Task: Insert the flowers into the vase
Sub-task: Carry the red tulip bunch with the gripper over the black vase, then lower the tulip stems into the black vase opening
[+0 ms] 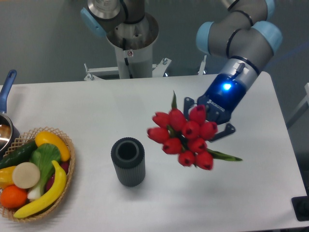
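The flowers (185, 136), a tight bunch of red tulip buds with green leaves, hang in the air right of the table's middle. My gripper (206, 122) is shut on the bunch just behind the buds, its fingers partly hidden by them. A green leaf sticks out at the lower right. The vase (128, 161), a dark grey ribbed cylinder with an open round mouth, stands upright on the table to the lower left of the bouquet, apart from it.
A woven basket (67, 169) full of toy fruit and vegetables sits at the left front edge. A pot with a blue handle (7, 87) pokes in at the far left. The arm's base column (130, 43) stands behind the table.
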